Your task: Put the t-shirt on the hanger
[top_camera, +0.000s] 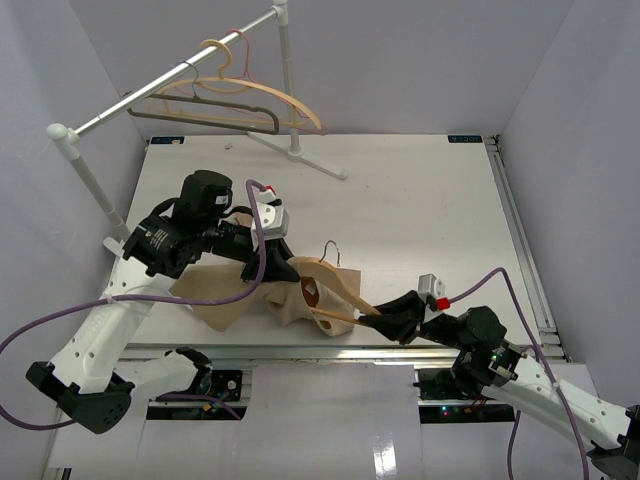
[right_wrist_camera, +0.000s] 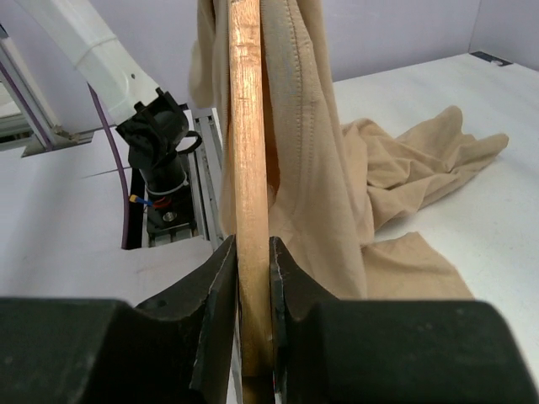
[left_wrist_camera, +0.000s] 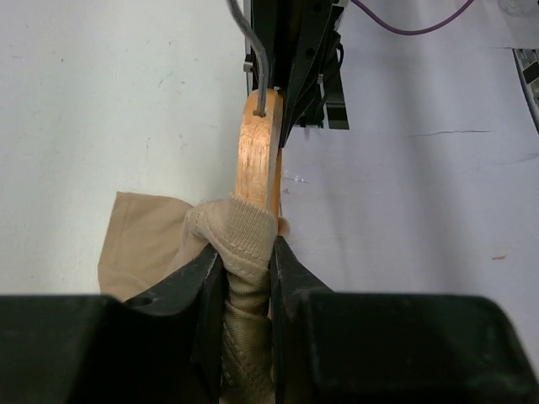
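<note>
Left gripper, top view: sits on the bunched neck of the tan-beige, plain soft-fabric t-shirt; can't tell the jaw state from up here. Shirt lies crumpled on the white table near the front edge, left of centre. Part of it is draped over the light tan wooden hanger with a thin silver wire hook. Right gripper clamps the hanger's right end. Small dark tag on the table's far edge, text too small to read. Back left: white pipe rail carrying a dark grey hanger and a wooden hanger with a tan hook.

Left wrist: left gripper is clenched on the ribbed collar of the t-shirt. The collar wraps over the hanger, seen edge-on, with the wire hook set in its top.

Right wrist: right gripper is pinched on the hanger, wood edge-on between the jaws. T-shirt hangs down the hanger's right side with a stitched seam visible, the rest pooled on the table.
</note>
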`<act>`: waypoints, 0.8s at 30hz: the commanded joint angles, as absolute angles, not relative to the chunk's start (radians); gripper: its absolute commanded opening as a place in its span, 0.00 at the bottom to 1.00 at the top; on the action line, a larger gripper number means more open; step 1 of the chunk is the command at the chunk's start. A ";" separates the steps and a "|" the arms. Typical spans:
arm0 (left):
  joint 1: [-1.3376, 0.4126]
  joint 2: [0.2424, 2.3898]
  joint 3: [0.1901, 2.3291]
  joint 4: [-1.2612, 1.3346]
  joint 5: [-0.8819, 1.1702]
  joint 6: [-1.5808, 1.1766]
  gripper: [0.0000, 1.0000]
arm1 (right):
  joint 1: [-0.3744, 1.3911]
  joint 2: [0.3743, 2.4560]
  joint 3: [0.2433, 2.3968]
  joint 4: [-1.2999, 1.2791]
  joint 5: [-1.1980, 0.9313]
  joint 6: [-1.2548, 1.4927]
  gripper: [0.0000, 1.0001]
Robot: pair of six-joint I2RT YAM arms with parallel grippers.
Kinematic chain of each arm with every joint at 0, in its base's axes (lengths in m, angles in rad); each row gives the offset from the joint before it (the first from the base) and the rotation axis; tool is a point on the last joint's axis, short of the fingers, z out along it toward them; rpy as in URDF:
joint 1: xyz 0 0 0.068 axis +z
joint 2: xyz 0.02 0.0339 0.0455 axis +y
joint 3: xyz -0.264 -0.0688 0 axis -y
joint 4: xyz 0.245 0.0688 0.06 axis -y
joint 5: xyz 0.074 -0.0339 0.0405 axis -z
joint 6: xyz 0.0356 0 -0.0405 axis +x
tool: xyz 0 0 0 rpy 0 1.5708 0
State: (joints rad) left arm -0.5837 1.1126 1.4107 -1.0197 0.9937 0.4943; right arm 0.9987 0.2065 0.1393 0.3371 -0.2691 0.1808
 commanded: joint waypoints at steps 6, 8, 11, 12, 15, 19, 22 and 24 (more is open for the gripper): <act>-0.603 1.189 1.429 -0.969 1.084 0.406 0.35 | 0.998 0.297 0.240 0.459 -0.228 0.146 0.08; -0.604 1.195 1.416 -0.961 1.079 0.398 0.37 | 0.997 0.312 0.247 0.459 -0.227 0.140 0.08; -0.604 1.201 1.407 -0.957 1.073 0.390 0.39 | 0.999 0.323 0.256 0.459 -0.221 0.129 0.08; -0.605 1.202 1.404 -0.956 1.074 0.387 0.39 | 0.999 0.325 0.258 0.458 -0.217 0.126 0.08; -0.607 1.200 1.390 -0.956 1.076 0.395 0.11 | 0.998 0.321 0.260 0.456 -0.201 0.121 0.08; -0.609 1.183 1.360 -0.944 1.081 0.423 0.00 | 0.998 0.306 0.262 0.442 -0.172 0.124 0.08; -0.609 1.131 1.309 -0.802 0.944 0.316 0.00 | 0.999 0.293 0.282 0.379 -0.009 0.167 0.17; -0.609 1.103 1.279 -0.739 0.868 0.227 0.00 | 0.999 0.286 0.307 0.327 0.091 0.183 0.33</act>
